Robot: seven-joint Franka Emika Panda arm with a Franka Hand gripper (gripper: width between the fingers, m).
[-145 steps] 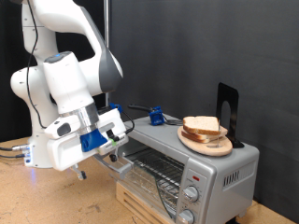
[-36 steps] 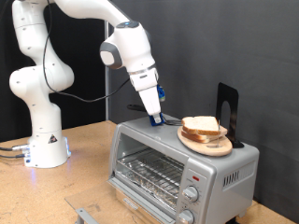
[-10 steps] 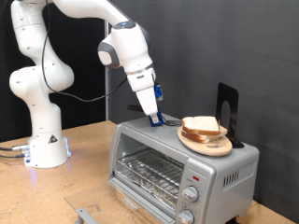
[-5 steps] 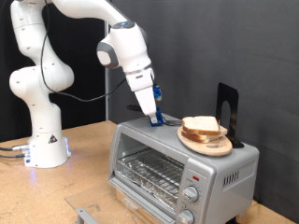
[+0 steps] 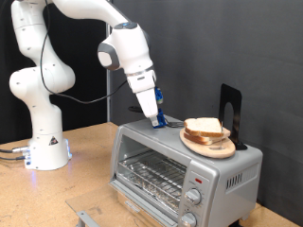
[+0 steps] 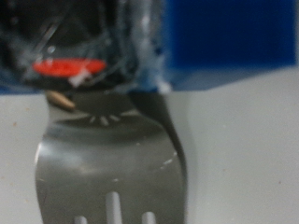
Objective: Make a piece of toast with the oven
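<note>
In the exterior view, the boxy silver toaster oven (image 5: 180, 165) stands on the wooden bench (image 5: 85, 165), its glass door open. On its roof two stacked squarish pale slices of bread (image 5: 204, 127) top a round wooden plate (image 5: 209, 144). Beside it, the pincer (image 5: 158, 119) reaches the oven's roof; its grip cannot be told. The wrist view shows a metal fork (image 6: 112, 163) close up.

Glossy white jointed arm (image 5: 57, 57), grey joints, blue-accented gripper (image 5: 158, 117)
</note>
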